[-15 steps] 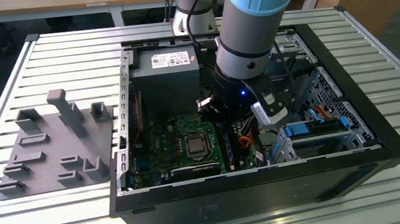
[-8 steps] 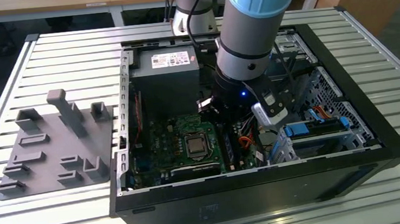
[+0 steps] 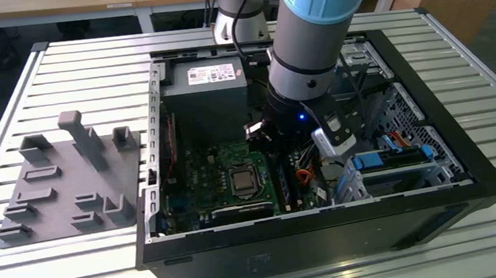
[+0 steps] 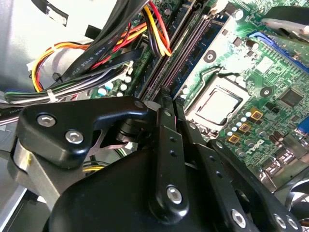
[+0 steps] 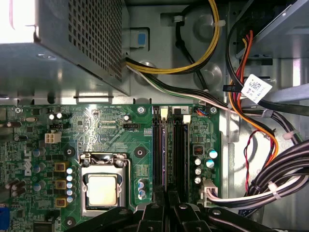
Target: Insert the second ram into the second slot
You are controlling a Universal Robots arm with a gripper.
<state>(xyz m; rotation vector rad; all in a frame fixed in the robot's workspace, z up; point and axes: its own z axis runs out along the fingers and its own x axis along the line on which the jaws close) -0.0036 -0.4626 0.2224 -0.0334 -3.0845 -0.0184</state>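
Up close, pincer (image 5: 167, 202) over slots (image 5: 181, 154); exterior view, tray (image 3: 55, 196).

You've got a white slatted metal table (image 3: 88, 58) w/ open black PC case (image 3: 311, 241) centre, grey plastic fixture plate (image 3: 55, 189) at 9 o'clock.

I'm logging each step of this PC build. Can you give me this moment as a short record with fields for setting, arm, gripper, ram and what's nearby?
setting: open computer case lying on a slatted table
arm: reaches down into the case
gripper: inside the case, just above the memory slots
second ram: cannot tell whether it is held or already seated
beside the slots: processor socket on the motherboard
outside the case: grey fixture tray on the table, at the exterior view's left
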